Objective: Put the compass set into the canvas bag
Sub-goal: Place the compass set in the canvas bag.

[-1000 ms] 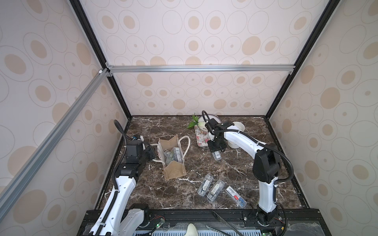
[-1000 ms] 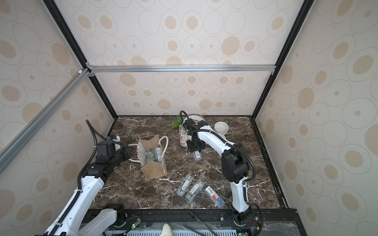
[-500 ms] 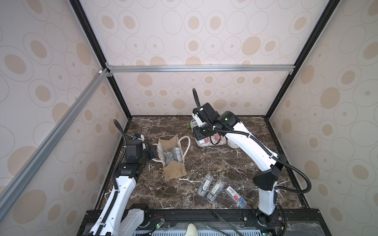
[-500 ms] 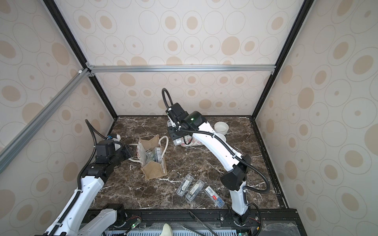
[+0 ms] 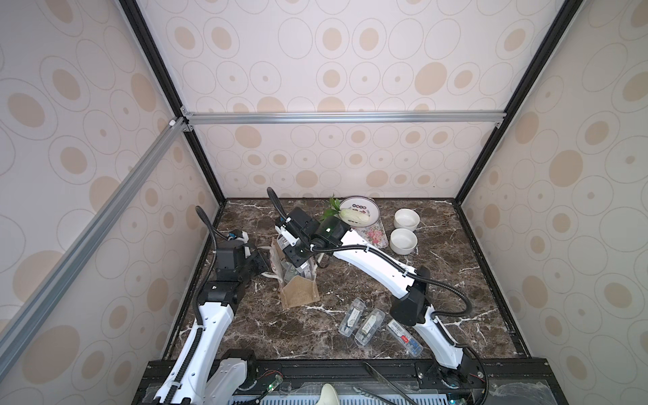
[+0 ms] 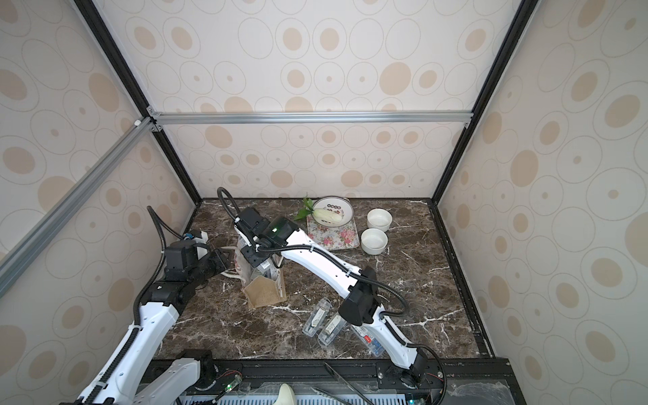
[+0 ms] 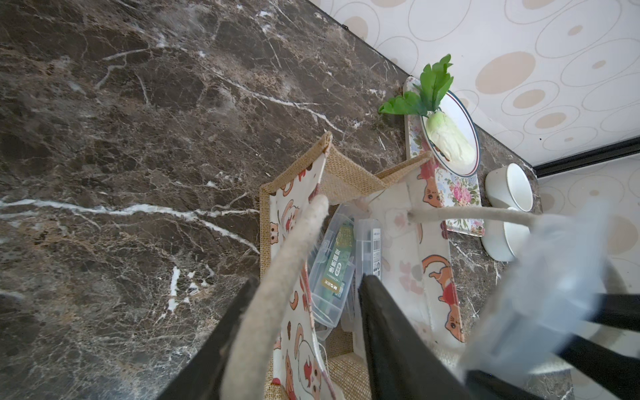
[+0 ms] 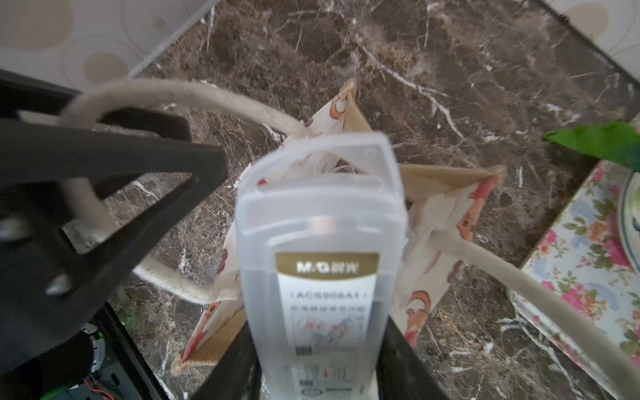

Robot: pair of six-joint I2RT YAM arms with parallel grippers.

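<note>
The canvas bag [image 5: 299, 294] [image 6: 264, 294] stands upright left of centre, its mouth open. My left gripper [image 5: 261, 263] [image 7: 308, 282] is open, one finger inside the bag [image 7: 346, 173] and one outside, with the near wall and a rope handle [image 7: 291, 249] between them. My right gripper [image 5: 298, 256] [image 8: 317, 346] is shut on a compass set [image 8: 322, 259], a clear plastic case with a gold label, held just over the bag's mouth [image 8: 433, 207]. The left wrist view shows this case as a blur [image 7: 554, 277]. Two more clear cases [image 7: 332, 263] lie inside the bag.
Three clear cases [image 5: 351, 315] [image 5: 371, 326] [image 5: 405, 338] lie near the front edge, under the right arm. At the back stand a floral tray [image 5: 377, 240], a plate [image 5: 368, 207] with a leafy vegetable [image 5: 354, 215], and two white bowls [image 5: 406, 219] [image 5: 403, 240].
My right arm has lifted from the table near the floral tray and swung left with the case, ending over the bag's mouth. The left arm and the bag have stayed put.
</note>
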